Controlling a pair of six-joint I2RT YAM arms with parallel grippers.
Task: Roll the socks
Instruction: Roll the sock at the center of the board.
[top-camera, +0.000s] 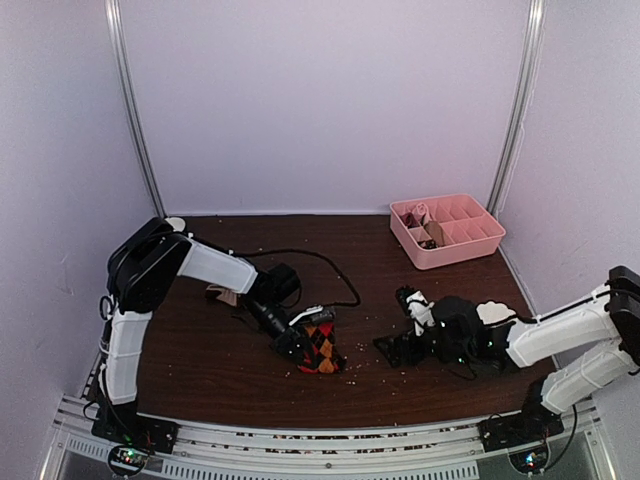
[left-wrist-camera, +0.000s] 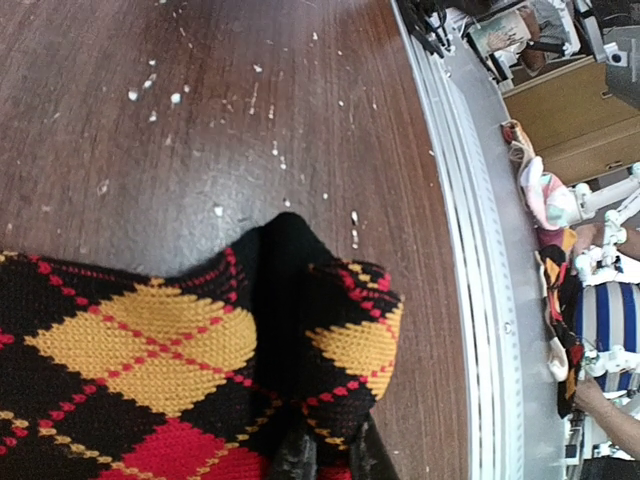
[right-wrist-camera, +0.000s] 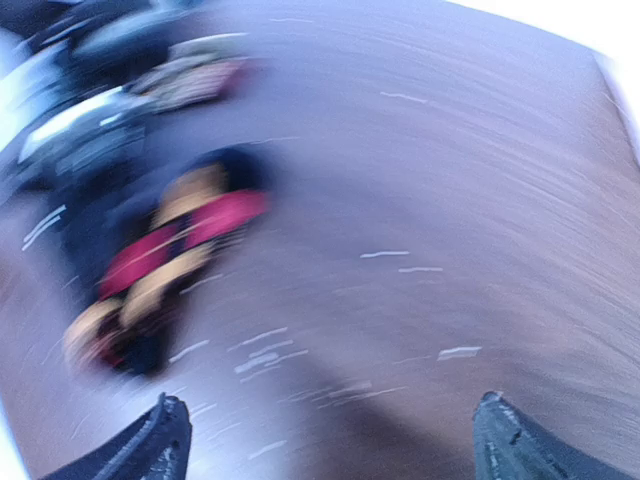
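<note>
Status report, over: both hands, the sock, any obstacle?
Left hand shut on argyle sock, sock lying on table. Right hand open, empty, beside it. Only crumbs between them. Over.

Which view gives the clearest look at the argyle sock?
Left wrist: the argyle sock fills the lower frame, diamonds sharp. Top external shows it small, by the left gripper; right wrist shows it motion-blurred.

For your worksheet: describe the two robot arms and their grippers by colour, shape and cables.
The left arm and right arm have white shells with black joints. The left gripper and right gripper are black, with tapered fingers. A black cable loops beside the left arm.
</note>
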